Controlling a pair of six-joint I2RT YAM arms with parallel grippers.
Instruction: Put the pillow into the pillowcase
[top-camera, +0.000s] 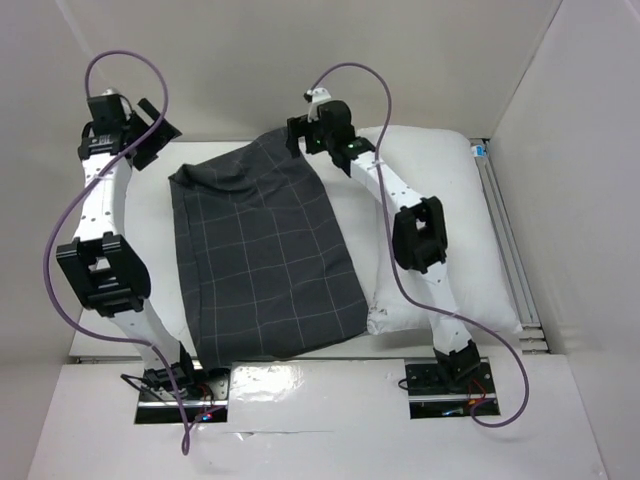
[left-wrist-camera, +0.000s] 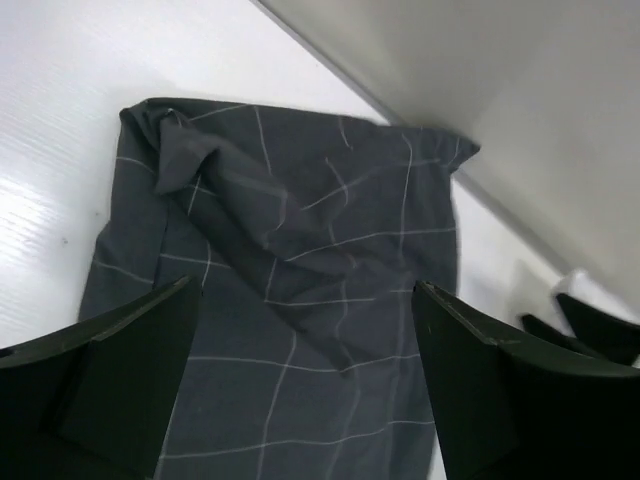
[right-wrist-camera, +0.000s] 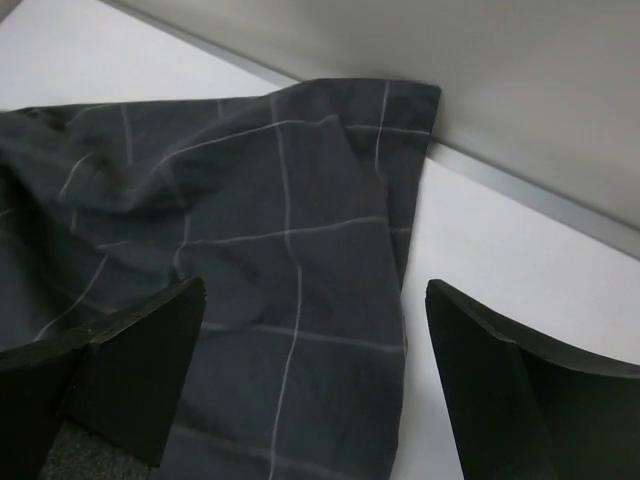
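Note:
The dark grey grid-patterned pillowcase lies flat in the middle of the table, rumpled at its far edge. The white pillow lies to its right, with its left edge beside the pillowcase and my right arm reaching over it. My left gripper hovers open beyond the pillowcase's far left corner. In the left wrist view the pillowcase fills the space below the open left gripper. My right gripper is open above the far right corner. The right wrist view shows the pillowcase edge under the right gripper.
White walls close in the table at the back and on both sides. A metal rail runs along the right edge beside the pillow. Purple cables loop over both arms.

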